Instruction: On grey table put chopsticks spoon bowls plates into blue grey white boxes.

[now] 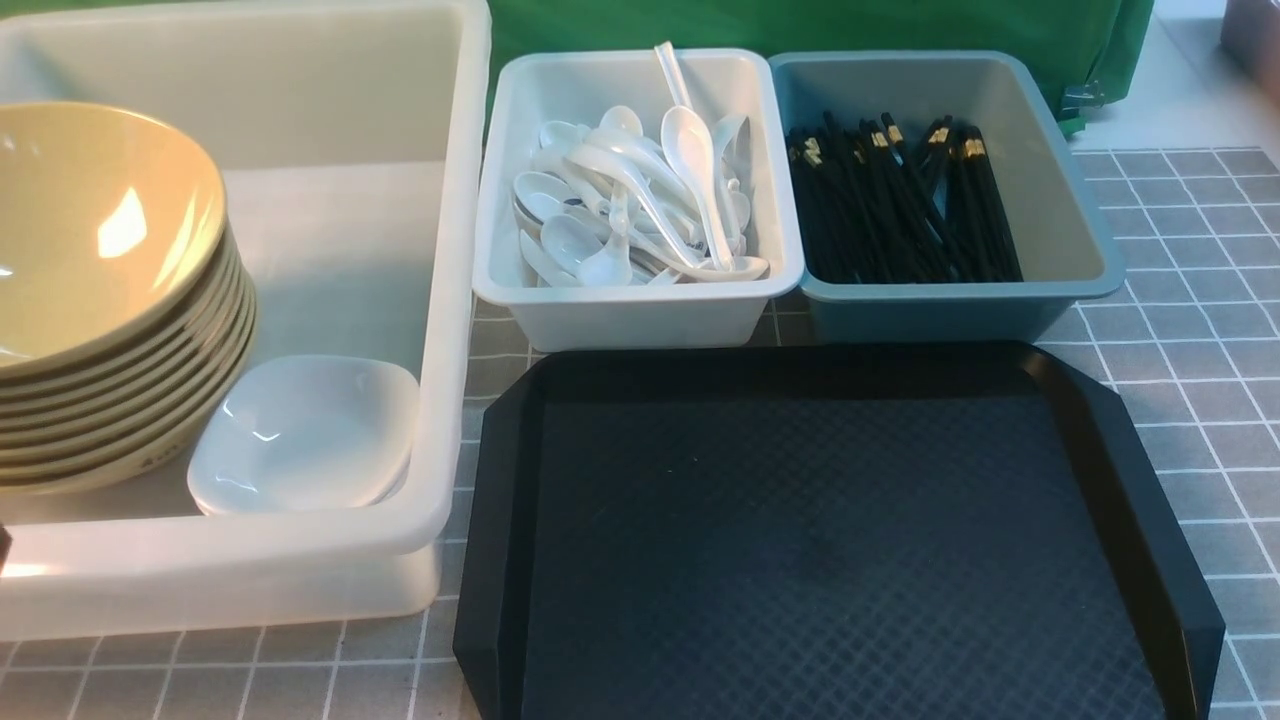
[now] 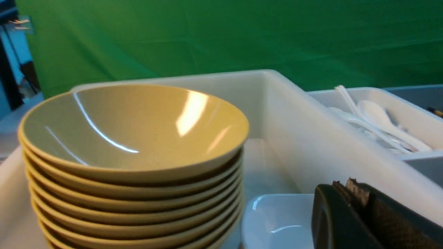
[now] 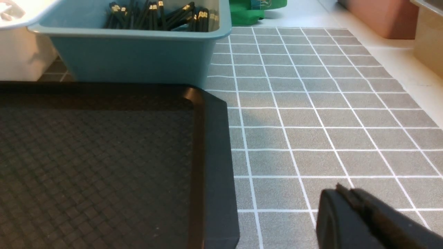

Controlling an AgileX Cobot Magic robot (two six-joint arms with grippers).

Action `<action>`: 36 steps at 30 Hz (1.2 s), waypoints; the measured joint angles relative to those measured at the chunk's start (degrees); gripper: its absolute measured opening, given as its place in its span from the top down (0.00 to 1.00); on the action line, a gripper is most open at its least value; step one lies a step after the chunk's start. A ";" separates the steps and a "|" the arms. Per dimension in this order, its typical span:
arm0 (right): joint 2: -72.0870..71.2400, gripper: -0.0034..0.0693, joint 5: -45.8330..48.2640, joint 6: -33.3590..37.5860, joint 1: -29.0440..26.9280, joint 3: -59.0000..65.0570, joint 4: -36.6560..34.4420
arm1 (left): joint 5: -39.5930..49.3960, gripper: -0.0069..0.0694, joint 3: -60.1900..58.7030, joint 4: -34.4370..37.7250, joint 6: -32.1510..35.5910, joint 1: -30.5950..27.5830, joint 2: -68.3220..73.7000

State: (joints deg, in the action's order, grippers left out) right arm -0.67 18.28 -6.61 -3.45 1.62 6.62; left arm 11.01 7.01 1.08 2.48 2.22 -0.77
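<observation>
Sorting looks finished: black tray [image 1: 830, 540] bare, left gripper [image 2: 349, 193] and right gripper [image 3: 349, 200] clenched empty, nothing left to pick.

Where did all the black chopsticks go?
In the front view, the chopsticks lie in the blue box at the back right, beside the box of spoons.
</observation>
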 joint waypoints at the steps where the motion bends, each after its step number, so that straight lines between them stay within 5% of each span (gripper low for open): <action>1: 0.00 0.89 0.00 0.00 0.00 0.00 0.00 | -2.76 0.92 -2.44 -0.12 0.00 -1.29 0.00; 6: 0.00 0.89 0.00 0.00 0.00 0.00 0.00 | -3.12 0.92 -8.14 -0.23 0.00 -5.04 0.00; 12: 0.00 0.89 0.00 0.00 0.00 0.00 0.00 | 6.25 0.92 -8.45 0.34 0.00 -5.21 0.00; 36: 0.00 0.89 0.00 0.01 0.00 0.00 0.00 | 6.43 0.92 -8.45 0.57 0.00 -5.21 0.00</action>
State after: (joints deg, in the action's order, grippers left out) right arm -0.67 18.28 -6.59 -3.45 1.62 6.62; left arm 17.45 -1.45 1.65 2.48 -2.99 -0.77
